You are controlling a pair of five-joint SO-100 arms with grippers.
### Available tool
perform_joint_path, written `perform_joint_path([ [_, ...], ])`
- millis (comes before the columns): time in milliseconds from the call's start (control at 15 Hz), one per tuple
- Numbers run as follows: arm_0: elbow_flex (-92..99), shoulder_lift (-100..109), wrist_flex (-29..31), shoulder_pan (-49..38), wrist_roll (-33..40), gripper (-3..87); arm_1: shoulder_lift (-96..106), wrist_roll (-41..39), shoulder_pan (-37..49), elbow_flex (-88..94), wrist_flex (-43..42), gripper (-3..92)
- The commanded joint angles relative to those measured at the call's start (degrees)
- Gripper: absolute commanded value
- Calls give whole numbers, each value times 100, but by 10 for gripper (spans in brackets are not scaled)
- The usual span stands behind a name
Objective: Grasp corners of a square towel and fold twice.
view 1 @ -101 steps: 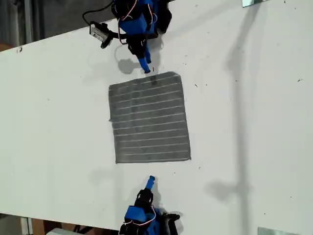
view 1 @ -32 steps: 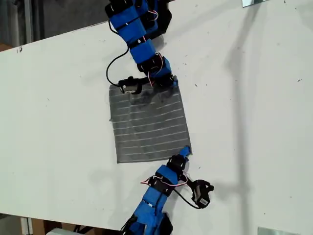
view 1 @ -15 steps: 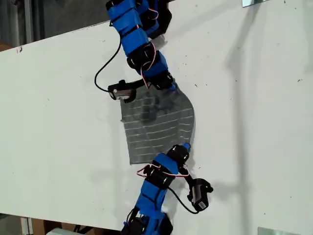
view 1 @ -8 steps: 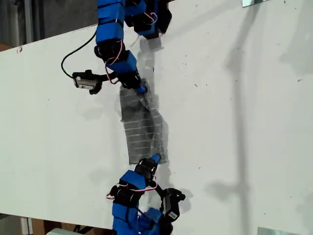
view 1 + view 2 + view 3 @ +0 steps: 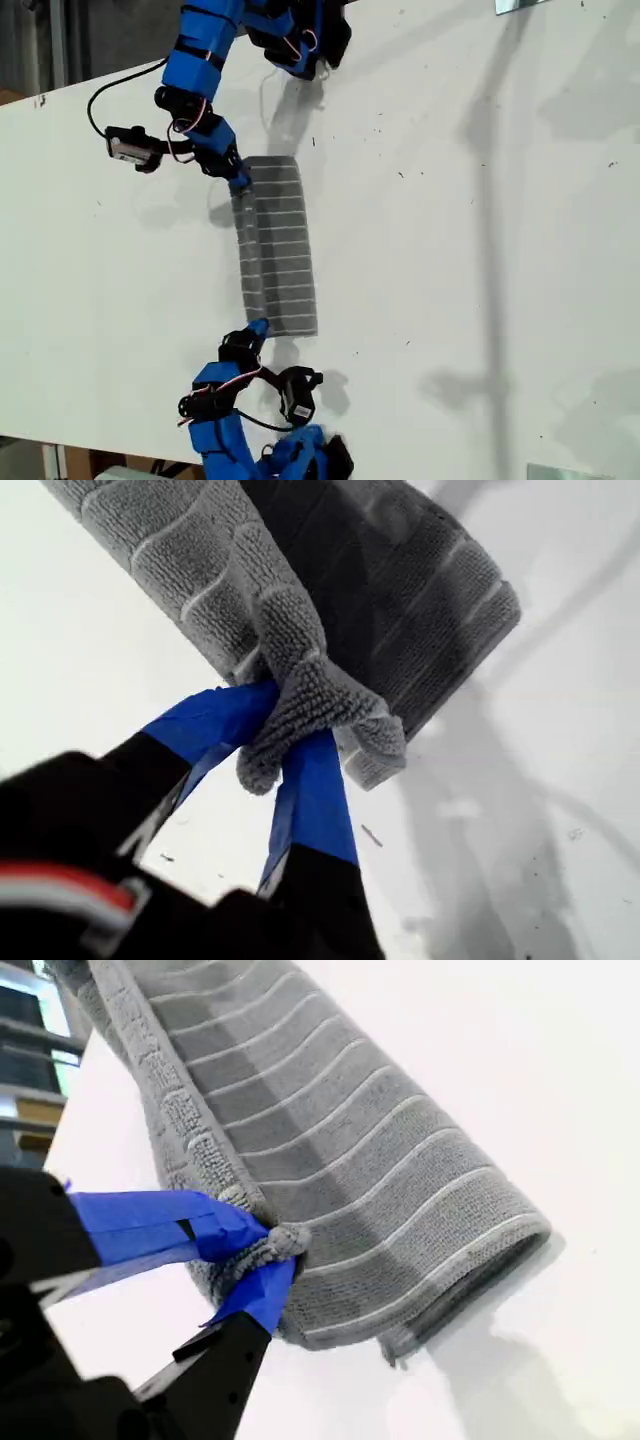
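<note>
Towel: the towel [image 5: 275, 250] lies doubled into a narrow strip on the white counter [image 5: 480, 250], pointing lengthwise at the counter edges at the exterior view's top and bottom.
First tool: my first tool [image 5: 240, 183] — clamped on a corner [image 5: 320, 705] at the strip's top-edge end.
Second tool: my second tool [image 5: 258, 327] — clamped on the bottom-end corner [image 5: 280, 1242].
</note>
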Motion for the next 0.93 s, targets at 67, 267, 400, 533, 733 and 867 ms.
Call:
perform_joint_path([
  [67,-659,-721,193,-1099,668,-1,-369,-360,650,-378,-176,-1],
  [267,-1397,-1898,264,-1749,1125,-1,-1547,-668,1151,-1055,-229,-1],
  [400,-2118,-2619,492,-1942,1239,-1,-2188,-747,1248,-1538,-229,-1],
  [533,-2338,-2856,712,-1960,1204,-1,-2619,-782,1283,-1758,-176,-1],
  [733,-2153,-2153,1046,-1283,888,-1,-2188,-738,817,-1723,308,-1],
  [867,-2030,-1670,1274,-782,624,-1,-1538,-677,483,-1573,694,-1],
])
